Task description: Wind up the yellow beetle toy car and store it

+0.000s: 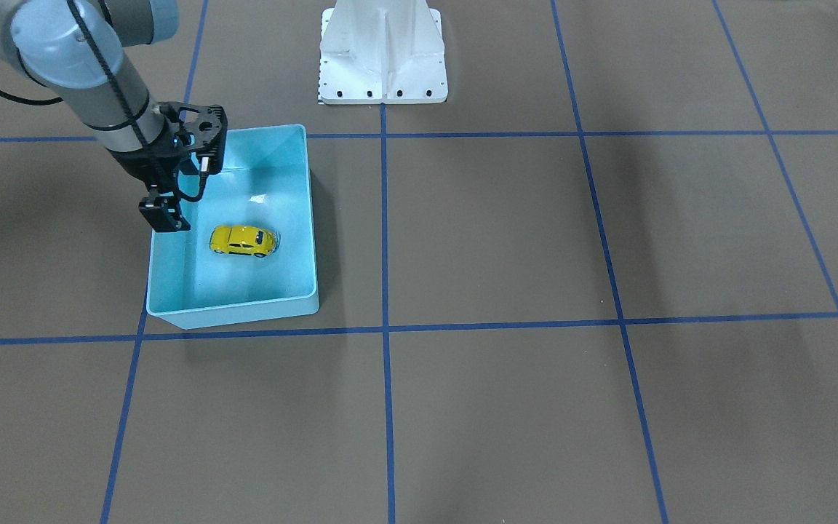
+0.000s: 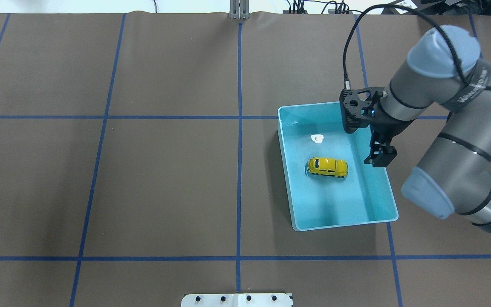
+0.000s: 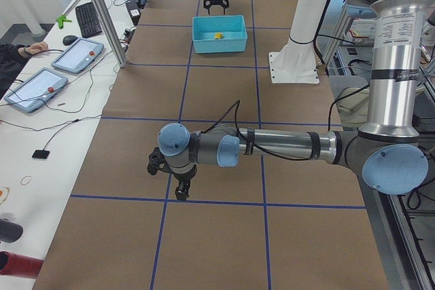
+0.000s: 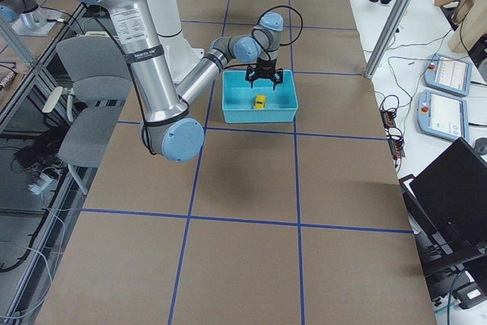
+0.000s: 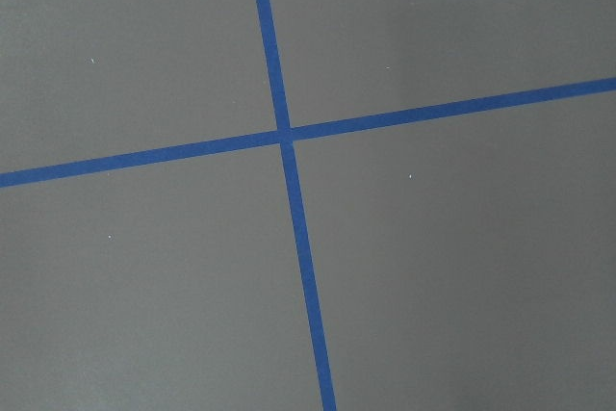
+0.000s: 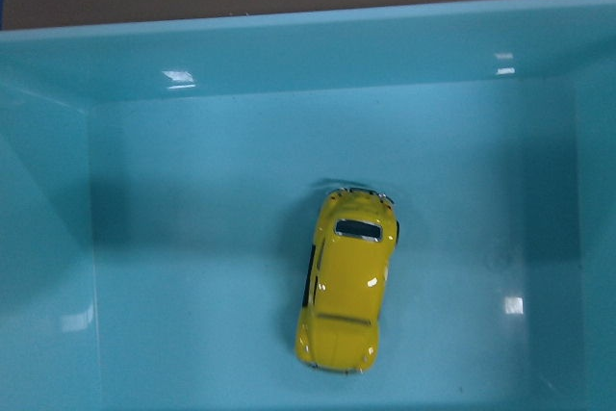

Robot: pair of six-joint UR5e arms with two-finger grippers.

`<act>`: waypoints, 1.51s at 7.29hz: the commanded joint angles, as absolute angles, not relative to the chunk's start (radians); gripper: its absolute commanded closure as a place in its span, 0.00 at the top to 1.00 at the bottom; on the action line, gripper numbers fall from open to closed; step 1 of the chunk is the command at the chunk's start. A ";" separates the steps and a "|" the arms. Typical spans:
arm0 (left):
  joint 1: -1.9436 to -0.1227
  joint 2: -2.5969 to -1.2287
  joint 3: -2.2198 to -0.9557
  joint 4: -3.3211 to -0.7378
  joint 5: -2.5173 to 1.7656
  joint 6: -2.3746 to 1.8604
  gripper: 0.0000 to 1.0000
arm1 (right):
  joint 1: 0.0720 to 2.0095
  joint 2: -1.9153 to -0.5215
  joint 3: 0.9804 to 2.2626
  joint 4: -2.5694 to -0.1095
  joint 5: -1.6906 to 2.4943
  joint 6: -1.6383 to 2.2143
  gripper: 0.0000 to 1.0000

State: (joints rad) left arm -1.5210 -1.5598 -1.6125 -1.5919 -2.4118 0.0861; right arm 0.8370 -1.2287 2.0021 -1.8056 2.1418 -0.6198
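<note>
The yellow beetle toy car (image 1: 243,241) stands on its wheels on the floor of the light blue bin (image 1: 237,314), free of any gripper. It also shows in the overhead view (image 2: 327,167) and in the right wrist view (image 6: 348,281). My right gripper (image 2: 379,158) hangs over the bin's edge (image 2: 286,170) beside the car, empty, with its fingers spread in the exterior right view (image 4: 264,75). My left gripper (image 3: 182,191) hovers low over bare table far from the bin; it is open.
The white robot pedestal (image 1: 382,58) stands at the table's middle back. Blue tape lines (image 5: 285,132) grid the brown table. A small white spot (image 2: 317,138) shows on the bin floor. Tablets and a keyboard lie on a side desk (image 3: 75,56).
</note>
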 commanded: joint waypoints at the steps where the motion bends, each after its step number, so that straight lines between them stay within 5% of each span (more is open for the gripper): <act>1: -1.540 -1.555 -1.617 -1.592 -2.411 0.087 1.00 | 1.013 -1.366 2.089 -1.901 2.190 -0.626 1.00; 7: -1.555 -1.554 -1.608 -1.592 -2.408 0.087 1.00 | 1.564 -1.690 1.910 -1.899 2.333 -0.614 1.00; 11: -1.557 -1.540 -1.603 -1.606 -2.408 0.089 1.00 | 1.661 -1.773 1.899 -1.898 2.257 -0.279 1.00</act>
State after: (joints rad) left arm -1.5565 -1.5412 -1.6066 -1.6028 -2.4083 0.0889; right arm 1.6510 -1.7634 1.9035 -1.8972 2.2960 -0.4209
